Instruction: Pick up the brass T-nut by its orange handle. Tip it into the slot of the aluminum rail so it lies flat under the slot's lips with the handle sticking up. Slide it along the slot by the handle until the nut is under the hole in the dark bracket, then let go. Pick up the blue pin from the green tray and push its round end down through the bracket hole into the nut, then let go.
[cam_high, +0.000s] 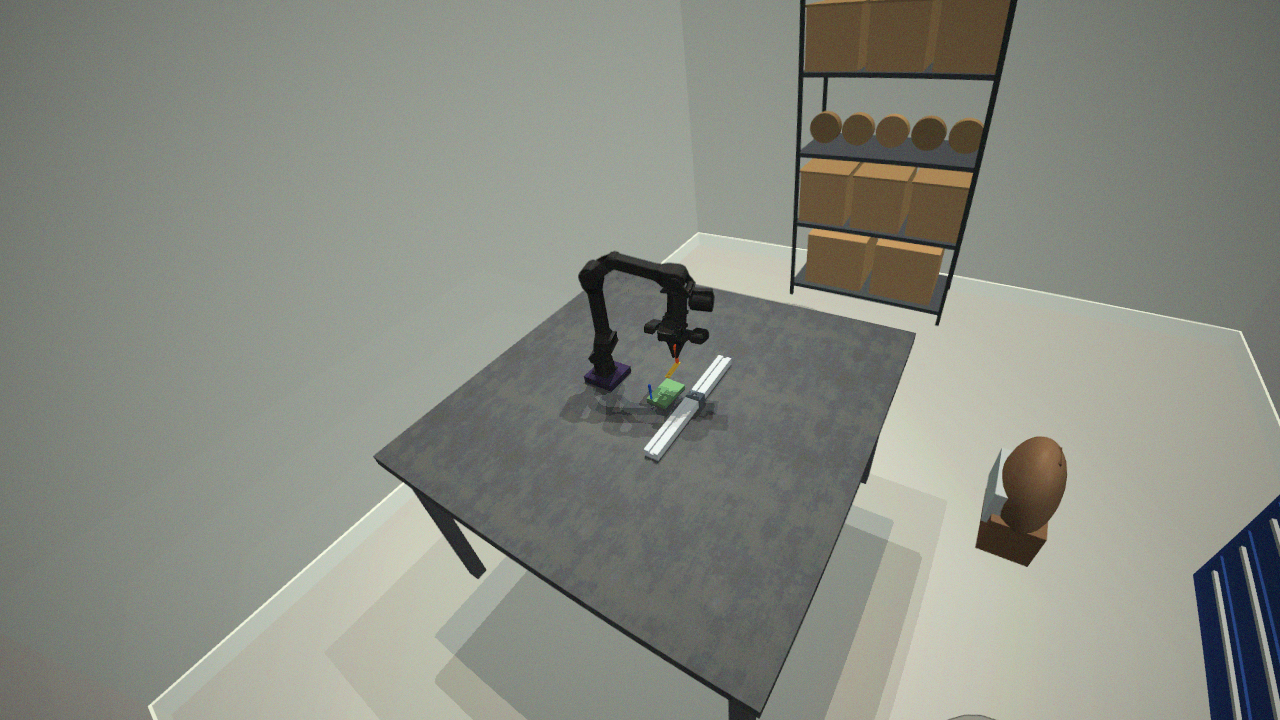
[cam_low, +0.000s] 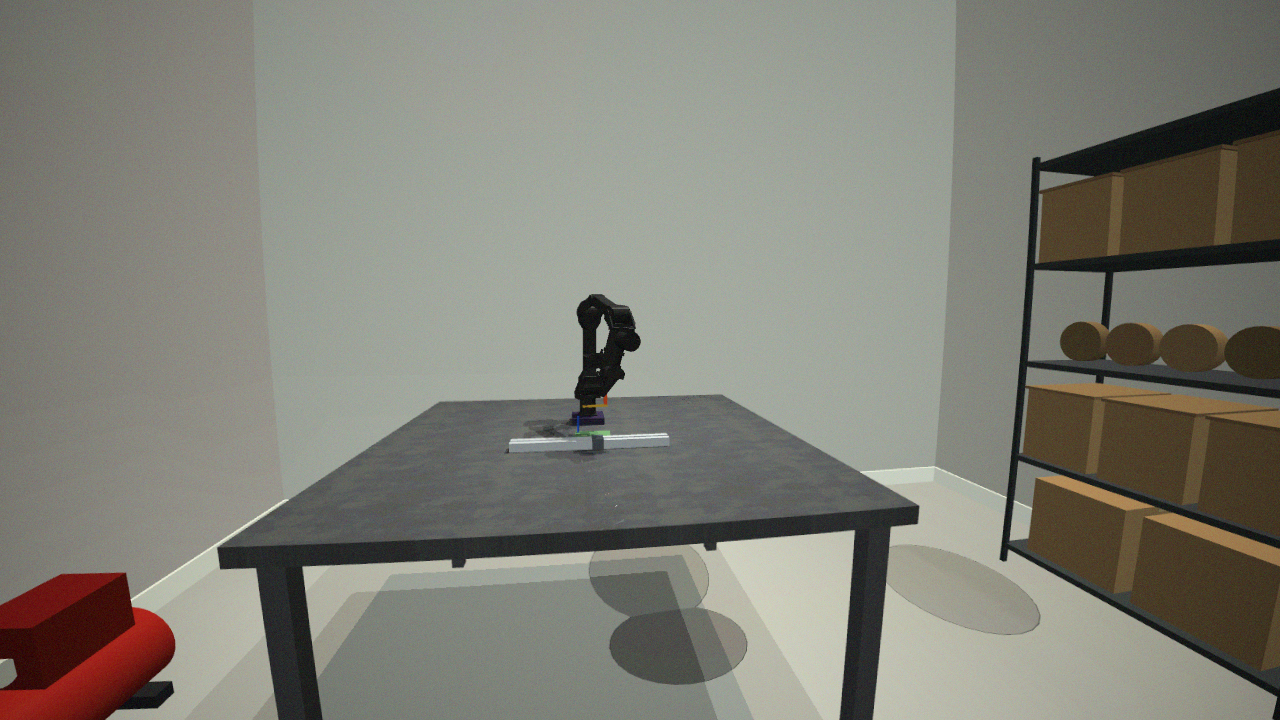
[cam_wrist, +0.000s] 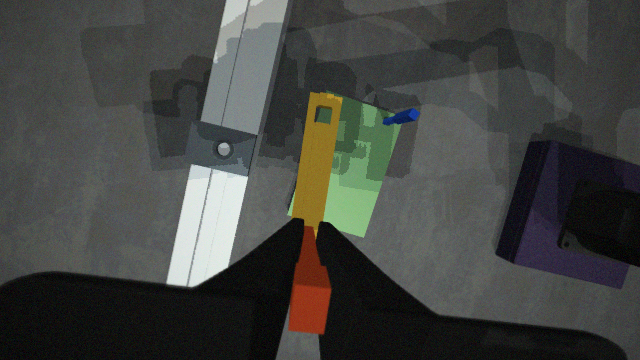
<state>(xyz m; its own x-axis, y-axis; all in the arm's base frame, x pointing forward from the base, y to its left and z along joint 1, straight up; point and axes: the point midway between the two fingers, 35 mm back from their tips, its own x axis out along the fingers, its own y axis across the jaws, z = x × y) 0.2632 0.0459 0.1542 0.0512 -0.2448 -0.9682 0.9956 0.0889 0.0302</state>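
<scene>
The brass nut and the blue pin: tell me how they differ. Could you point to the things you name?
The brass nut (cam_high: 672, 368) (cam_low: 594, 406) (cam_wrist: 316, 165) is flat, yellow and pierced by a square hole; the blue pin (cam_high: 650, 393) (cam_low: 578, 424) (cam_wrist: 404, 116) is slim, with no hole in view. The nut hangs above the tray from the orange handle held in the end effector (cam_wrist: 311, 225); the pin stands upright at the tray's edge. Neither is in the rail.

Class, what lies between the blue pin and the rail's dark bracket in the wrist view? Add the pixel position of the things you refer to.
The brass T-nut (cam_high: 672, 368) (cam_low: 594, 406) (cam_wrist: 316, 165), held above the green tray (cam_high: 666, 393) (cam_low: 594, 434) (cam_wrist: 352, 210).
</scene>
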